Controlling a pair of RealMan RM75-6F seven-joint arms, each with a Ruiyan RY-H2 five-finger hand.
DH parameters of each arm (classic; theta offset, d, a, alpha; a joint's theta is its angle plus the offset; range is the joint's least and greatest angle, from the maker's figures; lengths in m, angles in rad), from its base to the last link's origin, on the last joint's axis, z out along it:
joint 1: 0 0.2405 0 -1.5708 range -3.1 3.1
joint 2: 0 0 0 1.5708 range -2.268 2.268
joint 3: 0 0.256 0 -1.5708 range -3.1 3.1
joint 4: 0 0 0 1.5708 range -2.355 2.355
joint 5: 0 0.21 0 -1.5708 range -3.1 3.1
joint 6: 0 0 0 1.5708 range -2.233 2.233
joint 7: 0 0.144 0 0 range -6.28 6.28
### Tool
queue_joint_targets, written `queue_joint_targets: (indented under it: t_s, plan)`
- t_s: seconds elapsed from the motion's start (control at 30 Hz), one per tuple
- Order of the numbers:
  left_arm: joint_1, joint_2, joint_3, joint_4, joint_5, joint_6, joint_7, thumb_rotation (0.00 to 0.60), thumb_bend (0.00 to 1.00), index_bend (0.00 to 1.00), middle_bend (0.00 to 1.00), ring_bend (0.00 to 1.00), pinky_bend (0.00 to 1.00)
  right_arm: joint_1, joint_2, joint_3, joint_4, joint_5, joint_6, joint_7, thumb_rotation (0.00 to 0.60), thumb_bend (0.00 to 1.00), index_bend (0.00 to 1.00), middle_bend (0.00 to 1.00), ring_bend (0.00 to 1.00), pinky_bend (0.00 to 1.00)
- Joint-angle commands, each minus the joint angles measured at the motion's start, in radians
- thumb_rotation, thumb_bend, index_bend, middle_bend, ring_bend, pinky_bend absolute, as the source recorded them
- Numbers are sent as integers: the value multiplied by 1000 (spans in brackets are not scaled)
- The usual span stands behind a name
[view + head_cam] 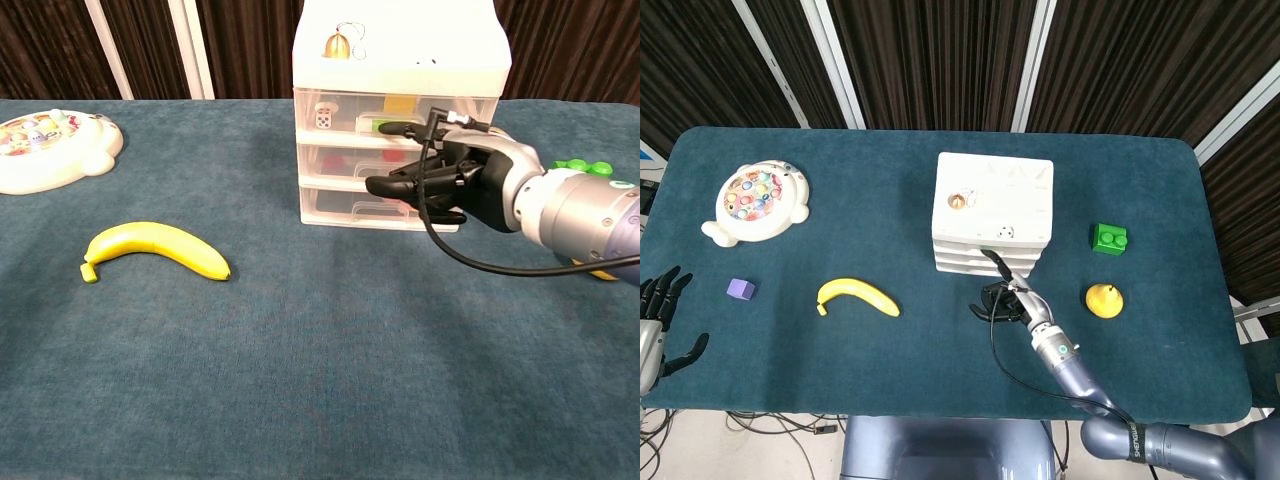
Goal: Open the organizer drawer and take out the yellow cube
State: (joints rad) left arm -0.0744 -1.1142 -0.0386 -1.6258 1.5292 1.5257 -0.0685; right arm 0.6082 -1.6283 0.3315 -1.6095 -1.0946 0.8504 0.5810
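A robot test lab: a felt-covered desk (940, 340) before dark pleated curtains (930, 60), with cables (760, 420) trailing beneath.

organizer (993, 210) 1 | banana (858, 296) 1 | fishing toy (754, 202) 1 | purple cube (740, 289) 1 | green brick (1109, 238) 1 | pear (1104, 300) 1

The right hand (440, 180) reached forward with fingers spread, holding nothing; the left hand (658, 320) hung open, fingers apart.
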Motion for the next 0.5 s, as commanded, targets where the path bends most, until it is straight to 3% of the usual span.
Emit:
queue_joint_targets:
  t_s: [0.03,0.5]
  plan:
    - [0,0,0,0,0,0,0,600,306,45,0,0,0,5,-5,4,5,2,-5,2,600,353,0,787,875,991]
    - [1,0,-1,1,-4,-1,2,600,306,44,0,0,0,26,-13,26,11,23,-36,1,600,357,0,795,877,991]
